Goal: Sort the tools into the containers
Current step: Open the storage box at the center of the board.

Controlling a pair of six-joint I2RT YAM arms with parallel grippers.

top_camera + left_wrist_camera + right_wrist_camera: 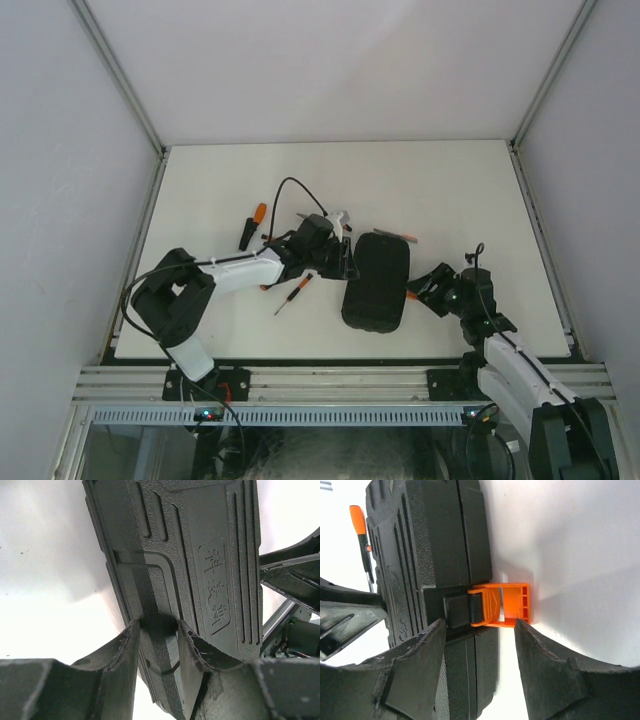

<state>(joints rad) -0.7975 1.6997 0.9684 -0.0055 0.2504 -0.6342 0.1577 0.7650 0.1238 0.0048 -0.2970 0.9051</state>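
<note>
Careful: your left claw [157, 630] is part open at the case [200, 555], your right claw [479, 625] gapes around its latch [507, 605]; lifting could drag the case.

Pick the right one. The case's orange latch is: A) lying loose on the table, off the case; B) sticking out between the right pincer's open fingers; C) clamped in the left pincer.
B: the right wrist view shows the orange latch jutting from the black case, in the gap between the fingers of the right pincer.

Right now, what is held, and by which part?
Left hand, part open at the black ribbed plastic case's side edge, holds nothing; right hand, open around its orange latch, holds nothing.
</note>
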